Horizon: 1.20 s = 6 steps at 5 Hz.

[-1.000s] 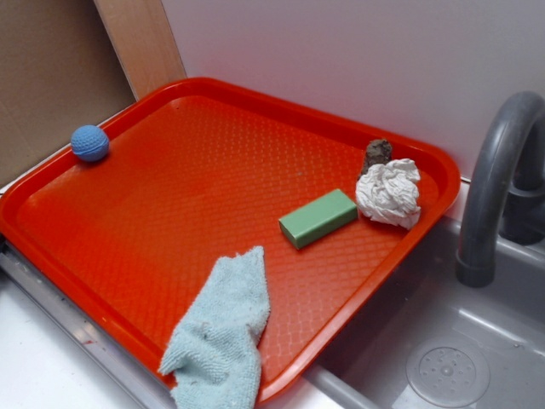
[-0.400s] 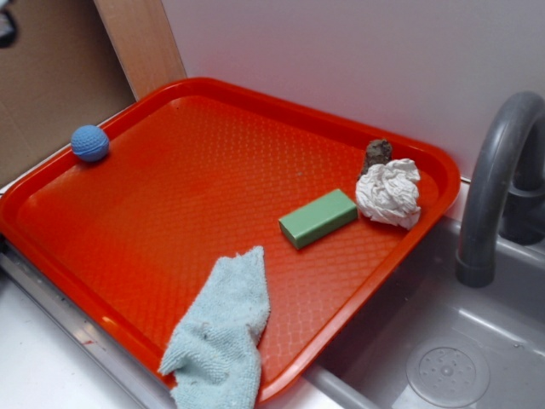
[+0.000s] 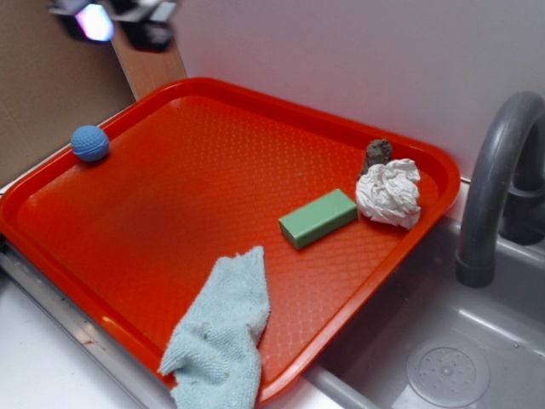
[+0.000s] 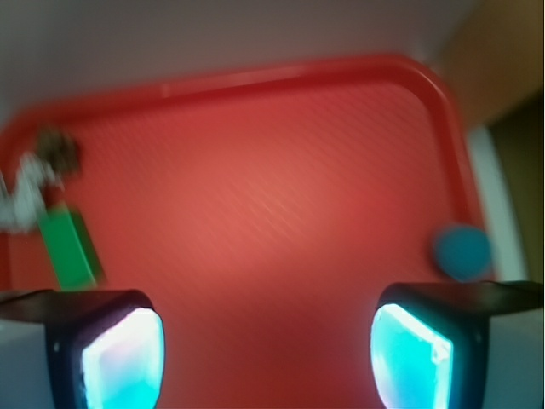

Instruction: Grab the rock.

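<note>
Top-left of the exterior view, gripper (image 3: 115,19) is only partly in frame and blurred, above the tray's far-left corner, well apart from everything on the tray. Wrist view shows what the exterior can't: both fingers (image 4: 106,349) spread wide, nothing between them, red tray (image 4: 255,239) below. Wrist image is soft, so detail is poor.

Exterior view gives the full layout that the wrist view crops: sink basin (image 3: 443,358) and grey faucet (image 3: 494,187) at right, light blue cloth (image 3: 223,328) hanging over the tray's near rim. Neither shows in the wrist view.

Rock (image 3: 377,153) sits at the tray's far-right corner, touching or just beside the white tissue wad (image 3: 390,193), on its far side. It's small, dark brown-grey, lumpy, rough, clearly smaller than the wad. In the wrist view rock (image 4: 58,152) is a dark smudge at far left.

Green block (image 3: 318,217) lies near the wad. Blue knitted ball (image 3: 89,142) rests by the left rim, well apart from the rock.
</note>
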Motion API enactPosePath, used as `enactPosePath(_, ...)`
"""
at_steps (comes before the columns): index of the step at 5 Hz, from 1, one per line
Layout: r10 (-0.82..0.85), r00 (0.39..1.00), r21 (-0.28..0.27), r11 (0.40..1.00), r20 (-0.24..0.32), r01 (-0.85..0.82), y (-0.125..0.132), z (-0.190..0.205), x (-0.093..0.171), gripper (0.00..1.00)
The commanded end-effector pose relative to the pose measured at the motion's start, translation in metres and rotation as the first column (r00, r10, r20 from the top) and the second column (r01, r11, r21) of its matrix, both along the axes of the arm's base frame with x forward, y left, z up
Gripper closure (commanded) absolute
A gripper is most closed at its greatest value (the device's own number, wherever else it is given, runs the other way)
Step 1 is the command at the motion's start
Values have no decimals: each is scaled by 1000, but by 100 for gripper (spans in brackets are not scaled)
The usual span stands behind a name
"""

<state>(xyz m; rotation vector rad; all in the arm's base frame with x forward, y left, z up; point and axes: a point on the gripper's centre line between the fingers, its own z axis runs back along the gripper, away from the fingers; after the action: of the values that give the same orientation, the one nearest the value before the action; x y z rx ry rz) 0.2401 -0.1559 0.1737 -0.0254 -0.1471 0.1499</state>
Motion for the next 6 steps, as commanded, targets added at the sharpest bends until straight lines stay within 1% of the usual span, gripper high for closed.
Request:
enactPosePath(1, 30, 990, -122, 992, 139, -13, -70, -26, 40, 0)
enactPosePath(2, -3, 984, -139, 990, 178, 28, -108, -47, 48, 0)
enactPosePath(3, -28, 982, -114, 992, 187, 50, -149, -59, 55, 0)
enactPosePath(4, -18, 980, -96, 995, 199, 38, -161, -75, 83, 0)
enactPosePath(5, -7, 984, -5, 1000, 177, 8, -153, -94, 107, 0)
enactPosePath(6, 10, 988, 27, 1000, 153, -15, -131, -110, 119, 0)
